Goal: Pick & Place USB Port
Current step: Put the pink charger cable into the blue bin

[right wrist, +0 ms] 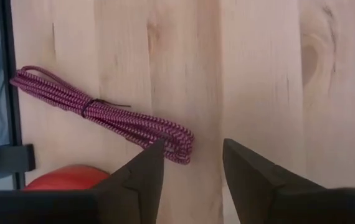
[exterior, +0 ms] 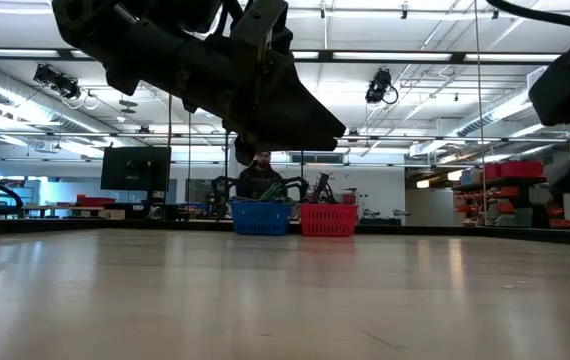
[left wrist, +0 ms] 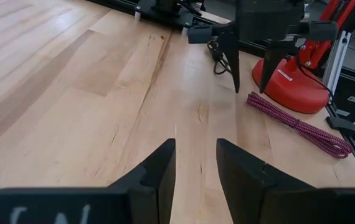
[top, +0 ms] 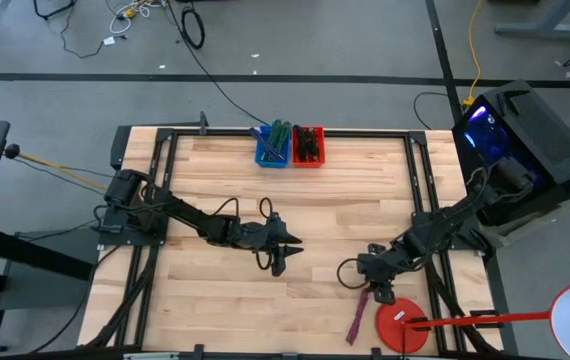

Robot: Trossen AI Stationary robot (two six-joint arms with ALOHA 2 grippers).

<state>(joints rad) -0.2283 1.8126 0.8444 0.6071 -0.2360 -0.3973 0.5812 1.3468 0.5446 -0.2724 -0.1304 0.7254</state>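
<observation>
One bundled pink cable point(right wrist: 103, 116) lies near the worktop's point(top: 215, 170) front right edge, just beside the red base point(top: 402, 325). Right end effector point(right wrist: 190, 163) hovers over its end, released, nothing held. Left end effector point(left wrist: 195, 163) is mid-worktop, also released, lots of bare wood around. Two bins at the back edge: blue point(top: 271, 147), red point(top: 308, 146).
</observation>
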